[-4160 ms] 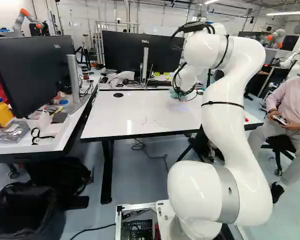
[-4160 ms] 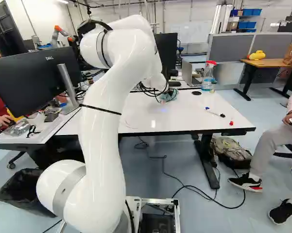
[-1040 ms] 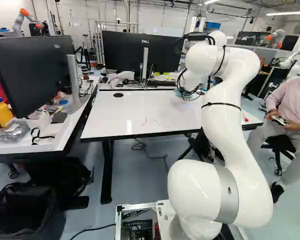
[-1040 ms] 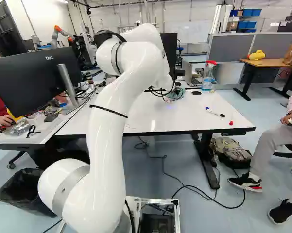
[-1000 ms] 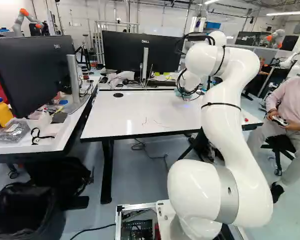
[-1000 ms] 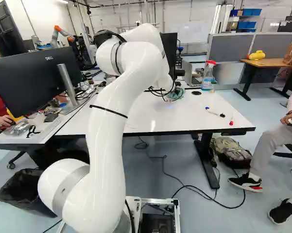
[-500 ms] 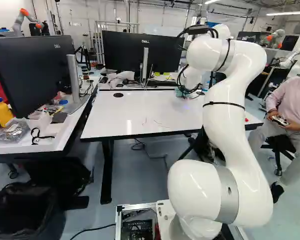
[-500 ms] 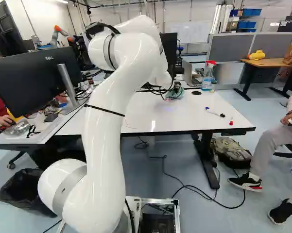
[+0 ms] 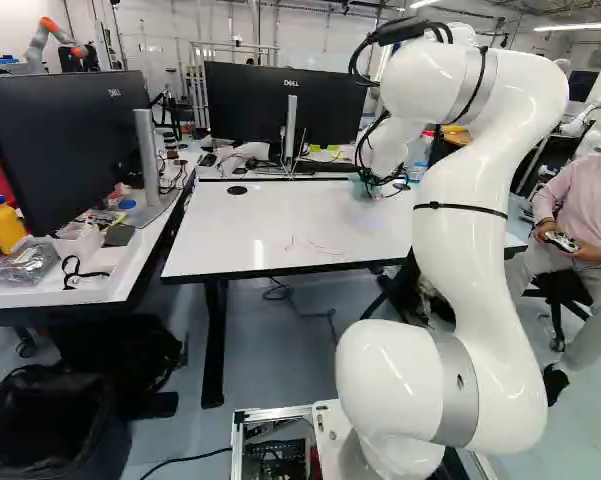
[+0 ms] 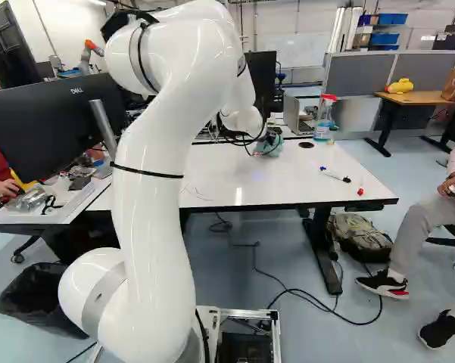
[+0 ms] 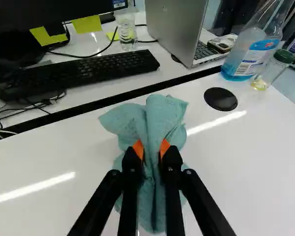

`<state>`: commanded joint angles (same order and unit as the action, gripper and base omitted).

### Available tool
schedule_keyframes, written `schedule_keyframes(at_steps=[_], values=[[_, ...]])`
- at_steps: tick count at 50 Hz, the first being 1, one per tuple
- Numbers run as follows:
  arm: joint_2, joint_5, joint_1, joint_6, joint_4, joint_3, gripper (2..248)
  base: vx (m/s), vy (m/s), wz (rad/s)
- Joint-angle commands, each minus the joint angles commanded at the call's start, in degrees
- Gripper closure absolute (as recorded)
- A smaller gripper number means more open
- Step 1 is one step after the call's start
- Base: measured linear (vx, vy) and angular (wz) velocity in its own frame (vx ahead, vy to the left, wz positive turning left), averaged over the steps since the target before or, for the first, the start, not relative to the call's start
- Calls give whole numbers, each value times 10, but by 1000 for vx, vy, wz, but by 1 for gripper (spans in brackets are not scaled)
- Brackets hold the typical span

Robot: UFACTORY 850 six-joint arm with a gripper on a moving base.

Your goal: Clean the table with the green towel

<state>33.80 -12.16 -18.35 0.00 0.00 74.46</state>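
At the table's far side, the black gripper point(image 10: 272, 136) is partly hidden behind the wrist in the right base view. The wrist view has the gripper point(image 11: 151, 150) shut on the green towel point(image 11: 159, 118), whose bunched folds are pinched between orange pads and spread out ahead of and beneath the fingers. The towel point(image 10: 269, 147) is low at the white tabletop point(image 10: 288, 181); whether it touches is unclear. Thin reddish and dark scribbles point(image 9: 315, 247) mark the table's near part.
Beyond the far edge are a keyboard point(image 11: 88, 69), a laptop point(image 11: 179, 29) and monitors. A spray bottle point(image 11: 253, 51) and a small jar point(image 11: 272, 71) stand near the far corner. A marker point(image 10: 333, 175) and red cap point(image 10: 360, 191) lie rightward. Another robot point(image 10: 91, 54) stands behind.
The arm's upper bend has swung nearer the base, moving right in the left base view and left in the right base view. Gripper and held towel have risen slightly. The base has not moved.
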Motion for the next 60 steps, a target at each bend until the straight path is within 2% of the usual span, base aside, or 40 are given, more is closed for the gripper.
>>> schedule_keyframes(at_steps=[21,60], values=[[-57,0,3,0,0,-76,195,0,0,0],[-150,0,-11,0,0,-193,195,0,0,0]])
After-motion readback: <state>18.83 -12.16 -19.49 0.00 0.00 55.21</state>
